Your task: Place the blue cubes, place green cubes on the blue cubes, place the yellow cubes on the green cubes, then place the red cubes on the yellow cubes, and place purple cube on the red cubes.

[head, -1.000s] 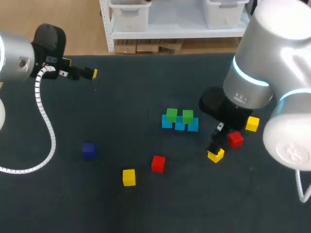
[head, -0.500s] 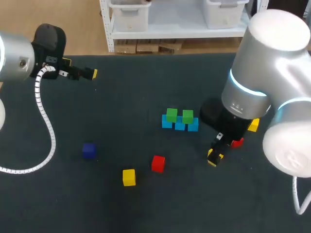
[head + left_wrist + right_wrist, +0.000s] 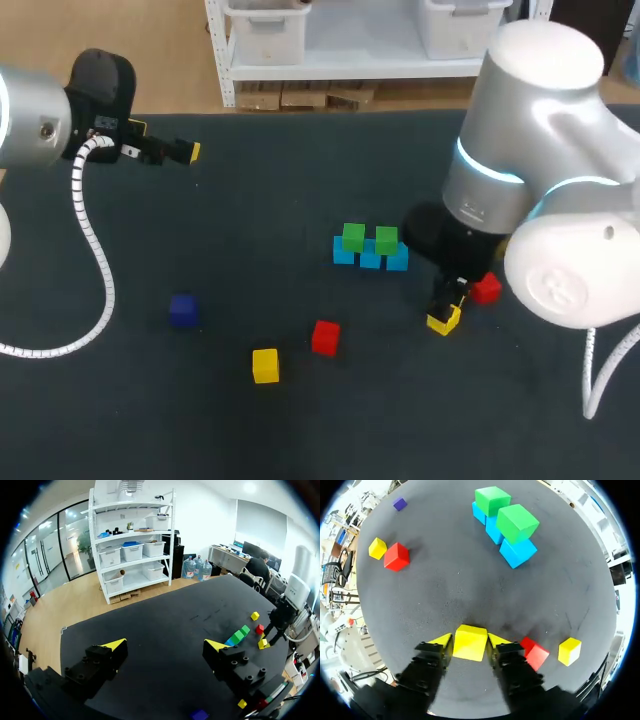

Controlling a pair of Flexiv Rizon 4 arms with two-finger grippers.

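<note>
Right gripper (image 3: 470,641) pinches a small plain yellow cube (image 3: 470,646) from both sides, with a red cube (image 3: 535,653) just beside its finger. Ahead sits a row of blue cubes (image 3: 518,552) carrying two green cubes (image 3: 517,523). Left gripper (image 3: 165,646) is spread wide, well apart from all cubes.

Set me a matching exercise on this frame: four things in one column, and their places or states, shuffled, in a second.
Column one:
1. The two small green cubes
2. The small purple cube
3. The left end effector
4. The right end effector

Column two:
A. Open, holding nothing
B. Shut on a small yellow cube that sits on the table
C. Resting on the row of blue cubes
D. Alone on the dark table, on the left arm's side

Pairs: 1-C, 2-D, 3-A, 4-B.
</note>
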